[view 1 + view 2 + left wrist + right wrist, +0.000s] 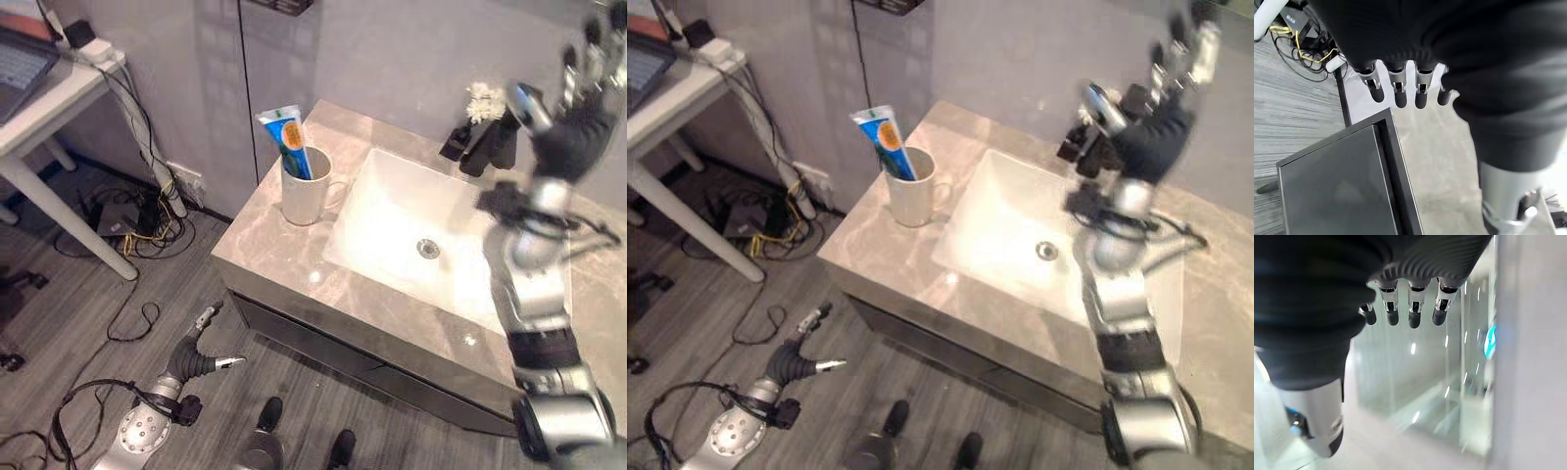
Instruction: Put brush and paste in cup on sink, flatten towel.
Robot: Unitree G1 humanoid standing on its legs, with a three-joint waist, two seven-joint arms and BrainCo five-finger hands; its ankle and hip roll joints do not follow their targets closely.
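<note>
A white cup [305, 192] stands on the marble counter [257, 257] at about 9 o'clock from the white sink basin [411, 231], just beside its rim, handle turned toward the basin. A blue-and-orange toothpaste tube [287, 137] rises upright from the cup, leaning slightly toward 11 o'clock. Whether a brush is in the cup with it cannot be told.

The robot's right hand [578, 117] is raised high above the counter at about 2 o'clock from the basin, fingers [1412, 301] straight and spread, grasping nothing. Near it, at 1 o'clock from the basin, black fixtures [485, 144] sit at the back of the counter with a small white flower-like object [484, 101] beside them.

The left hand [201, 354] hangs low over the grey wood floor [78, 313] at 7 o'clock from the cup, fingers [1399, 90] relaxed and empty, just off the dark cabinet front [1337, 186].

At 10 o'clock a white table [49, 108] stands over tangled cords [137, 217].
</note>
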